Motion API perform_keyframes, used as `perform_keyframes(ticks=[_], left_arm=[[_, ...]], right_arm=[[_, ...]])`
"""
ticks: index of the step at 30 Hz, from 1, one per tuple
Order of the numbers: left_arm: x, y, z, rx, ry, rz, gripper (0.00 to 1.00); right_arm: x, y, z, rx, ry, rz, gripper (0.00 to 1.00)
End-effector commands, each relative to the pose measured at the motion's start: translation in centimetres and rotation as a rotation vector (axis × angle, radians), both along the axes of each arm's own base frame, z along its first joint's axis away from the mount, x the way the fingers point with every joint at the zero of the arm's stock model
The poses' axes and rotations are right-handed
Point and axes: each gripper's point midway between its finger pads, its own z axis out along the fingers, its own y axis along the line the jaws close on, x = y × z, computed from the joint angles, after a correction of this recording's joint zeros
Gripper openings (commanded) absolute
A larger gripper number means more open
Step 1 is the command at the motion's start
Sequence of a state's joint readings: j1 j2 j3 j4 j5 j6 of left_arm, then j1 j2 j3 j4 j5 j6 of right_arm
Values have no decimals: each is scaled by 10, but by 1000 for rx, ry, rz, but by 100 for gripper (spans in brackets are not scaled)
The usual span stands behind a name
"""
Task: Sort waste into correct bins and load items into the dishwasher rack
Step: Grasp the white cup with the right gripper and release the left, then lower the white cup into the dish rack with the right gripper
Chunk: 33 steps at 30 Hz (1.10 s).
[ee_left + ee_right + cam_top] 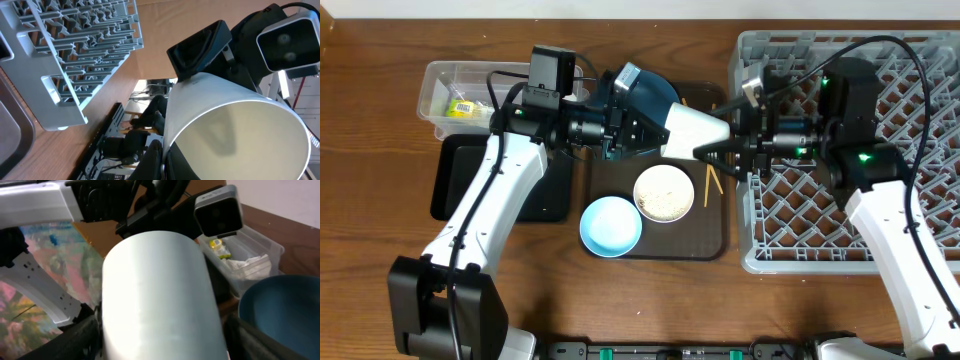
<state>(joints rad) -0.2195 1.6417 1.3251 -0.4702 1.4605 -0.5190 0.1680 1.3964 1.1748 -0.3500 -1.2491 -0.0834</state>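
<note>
The small white cup (155,295) is smooth and matt, with a soft sheen. The large grey dishwasher rack (800,262) is moulded matt plastic. The clear rectangular tub (428,95) is glossy plastic; the brown table (380,150) shows wood grain. The dark blue plate-bowl (285,310) looks smooth, satiny.

A white cup (155,295) fills the view, clear tub (252,262) and dark blue bowl (285,312) behind.

A brown wooden table (380,40) with visible grain filled the overhead view. Near its middle lay a dark brown serving tray (705,228), rectangular with rounded corners, flat on the wood. In the right wrist view a pink, blue and green patterned surface (47,250) showed at the left, possibly a painted panel or cloth, too blurred to identify.
</note>
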Motion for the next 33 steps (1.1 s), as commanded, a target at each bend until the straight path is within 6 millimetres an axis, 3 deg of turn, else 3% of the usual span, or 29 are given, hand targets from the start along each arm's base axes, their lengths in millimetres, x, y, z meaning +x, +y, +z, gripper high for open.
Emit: perform_keyframes(ticks=[1,7,12,20,22,23,28,33], left_arm=[[-3,0,15,-29,-56,-19,6],[-2,0,16,-29,-59,-18,6],[-2,0,15,-27,-63,-16,6],[-1,0,16,-29,-74,-16,16],[0,0,15,-24,-84,-12,17],[1,0,14,-17,-89,-5,23],[15,1,0,63,-136,62,31],[36,7,-21,198,-229,161,34]], right_arm=[[-6,5,-1,5,18,24,79],[-7,5,-3,5,24,25,77],[-7,5,-3,5,24,25,54],[-2,-2,-1,8,23,0,48],[5,-11,2,15,38,-37,48],[10,-19,2,11,56,-78,47],[41,-67,0,-40,157,-378,46],[49,-119,-10,-146,246,-704,45]])
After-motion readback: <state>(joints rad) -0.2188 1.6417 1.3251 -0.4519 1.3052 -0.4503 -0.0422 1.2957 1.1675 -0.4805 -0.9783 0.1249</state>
